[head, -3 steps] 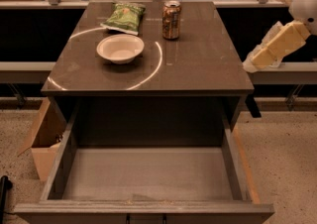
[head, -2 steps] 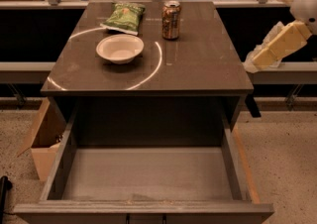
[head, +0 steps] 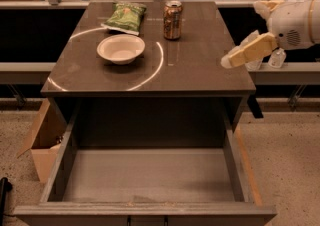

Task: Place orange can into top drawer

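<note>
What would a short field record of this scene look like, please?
can: upright on counter, back centre, right of bag
drawer: open, can not in it
end effector: off counter's right edge, apart from can
bowl: on counter, in front of bag

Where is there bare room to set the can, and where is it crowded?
The top drawer stands open, its floor bare. The cabinet top is free along its front and right side, where the gripper hangs by the edge. Its back left is crowded: orange can, chip bag, bowl.
</note>
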`<state>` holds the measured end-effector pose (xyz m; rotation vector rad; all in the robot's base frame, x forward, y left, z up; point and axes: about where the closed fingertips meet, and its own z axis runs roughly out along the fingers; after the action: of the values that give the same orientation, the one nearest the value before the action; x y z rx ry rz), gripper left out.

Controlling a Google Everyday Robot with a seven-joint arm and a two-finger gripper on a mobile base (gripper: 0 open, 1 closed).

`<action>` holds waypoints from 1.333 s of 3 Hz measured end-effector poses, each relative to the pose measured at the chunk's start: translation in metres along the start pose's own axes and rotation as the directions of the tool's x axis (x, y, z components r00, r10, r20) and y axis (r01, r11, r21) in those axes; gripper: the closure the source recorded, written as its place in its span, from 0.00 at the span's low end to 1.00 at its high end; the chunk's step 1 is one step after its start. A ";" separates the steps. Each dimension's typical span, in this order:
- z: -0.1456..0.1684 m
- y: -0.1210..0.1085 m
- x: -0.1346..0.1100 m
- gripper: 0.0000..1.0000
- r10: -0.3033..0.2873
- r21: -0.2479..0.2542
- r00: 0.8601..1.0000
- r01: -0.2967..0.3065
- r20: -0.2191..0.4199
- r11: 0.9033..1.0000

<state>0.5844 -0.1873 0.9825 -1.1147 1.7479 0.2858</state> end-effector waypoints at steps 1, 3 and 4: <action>0.045 -0.024 0.009 0.00 0.055 0.027 0.990 -0.059 0.132 0.998; 0.127 -0.092 0.041 0.00 0.060 0.097 0.984 -0.077 0.166 0.992; 0.127 -0.092 0.041 0.00 0.060 0.097 0.984 -0.077 0.167 0.992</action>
<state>0.7322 -0.1800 0.9150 -0.9316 1.6386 0.3167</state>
